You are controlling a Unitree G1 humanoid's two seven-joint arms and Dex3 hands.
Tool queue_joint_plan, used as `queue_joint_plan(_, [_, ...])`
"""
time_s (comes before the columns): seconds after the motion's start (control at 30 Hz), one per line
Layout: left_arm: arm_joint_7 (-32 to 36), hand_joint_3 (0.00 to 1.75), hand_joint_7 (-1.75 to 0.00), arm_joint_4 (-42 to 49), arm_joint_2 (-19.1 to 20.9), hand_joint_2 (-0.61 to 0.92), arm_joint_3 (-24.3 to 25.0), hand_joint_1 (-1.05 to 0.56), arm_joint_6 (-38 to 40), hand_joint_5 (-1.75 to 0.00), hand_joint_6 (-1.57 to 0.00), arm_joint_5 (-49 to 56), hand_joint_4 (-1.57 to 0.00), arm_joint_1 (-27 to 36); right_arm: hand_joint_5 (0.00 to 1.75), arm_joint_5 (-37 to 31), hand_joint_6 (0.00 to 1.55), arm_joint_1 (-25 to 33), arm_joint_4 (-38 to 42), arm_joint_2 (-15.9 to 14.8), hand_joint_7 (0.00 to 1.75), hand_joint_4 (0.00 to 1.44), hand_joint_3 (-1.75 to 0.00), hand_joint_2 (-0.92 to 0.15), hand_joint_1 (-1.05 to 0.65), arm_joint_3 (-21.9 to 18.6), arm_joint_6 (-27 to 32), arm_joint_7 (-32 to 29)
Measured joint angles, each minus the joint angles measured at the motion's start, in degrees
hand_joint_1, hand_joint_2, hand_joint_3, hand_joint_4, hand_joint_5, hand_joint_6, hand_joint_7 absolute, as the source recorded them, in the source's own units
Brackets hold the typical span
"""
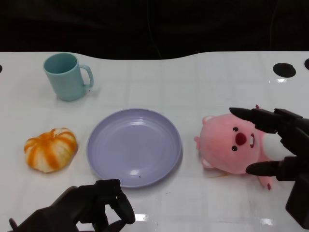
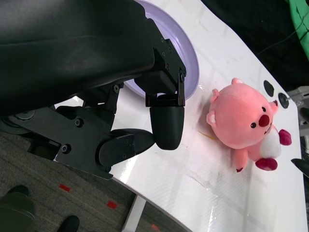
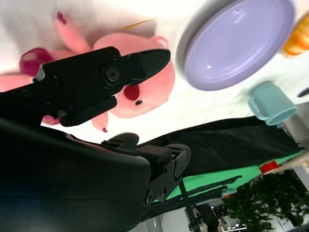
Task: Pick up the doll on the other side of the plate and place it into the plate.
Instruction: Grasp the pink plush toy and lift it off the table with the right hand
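Note:
The pink plush doll (image 1: 231,145) lies on the white table just right of the lavender plate (image 1: 134,146), facing up. My right hand (image 1: 285,150) sits at the doll's right side with its fingers spread, one above the head and one below the body, not closed on it. In the right wrist view a finger (image 3: 96,77) crosses in front of the doll (image 3: 145,92), with the plate (image 3: 236,41) beyond. My left hand (image 1: 87,210) hangs near the front edge below the plate, fingers curled in and holding nothing. The left wrist view shows the doll (image 2: 244,123) past the plate's rim (image 2: 188,58).
An orange-and-white pumpkin toy (image 1: 50,149) lies left of the plate. A teal mug (image 1: 65,76) stands at the back left. Two dark round holes (image 1: 284,69) mark the table's far right. The table's front edge runs close to my left hand.

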Motion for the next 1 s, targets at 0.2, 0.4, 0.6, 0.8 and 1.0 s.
queue_joint_plan(0.2, [0.02, 0.65, -1.37, -0.02, -0.17, 0.84, -0.23, -0.26, 0.13, -1.74, -0.61, 0.56, -0.62, -0.08, 0.18, -5.45, 0.12, -2.97, -0.53, -0.28, 0.01, 0.00, 0.00, -0.85, -0.70, 2.90, 5.83, 2.53])
queue_joint_plan(0.4, [0.02, 0.64, -1.37, -0.73, -0.22, 0.85, -0.16, -0.26, 0.22, -1.75, -0.61, 1.03, -0.62, 0.36, 0.16, -10.07, 0.13, -7.18, 1.90, -0.55, 0.01, 0.00, 0.00, -0.85, -0.73, 6.19, 8.64, 3.87])
queue_joint_plan(0.6, [0.03, 0.64, -1.38, -0.99, -0.21, 0.84, 0.14, -0.26, 0.37, -1.75, -0.61, 1.29, -0.64, 0.82, 0.15, -12.38, 0.13, -10.62, 7.37, -0.44, 0.01, 0.00, -0.01, -0.86, -0.71, 9.16, 9.01, 4.01])
queue_joint_plan(0.8, [0.08, 0.64, -1.39, -1.06, -0.28, 0.83, 0.18, -0.25, 0.47, -1.75, -0.61, 1.75, -0.64, 0.89, 0.17, -12.72, 0.13, -16.71, 18.24, 0.31, 0.01, 0.01, -0.01, -0.89, -0.73, 12.44, 7.86, 2.94])
queue_joint_plan(1.0, [0.80, 0.66, -1.40, -1.05, -0.62, 0.83, 0.34, -0.26, -0.14, -1.75, -0.60, 1.69, -0.63, 1.25, 0.19, -13.49, 0.14, -21.85, 28.68, 2.29, 0.01, 0.03, 0.00, -0.88, -0.73, 15.49, 6.37, 0.37])
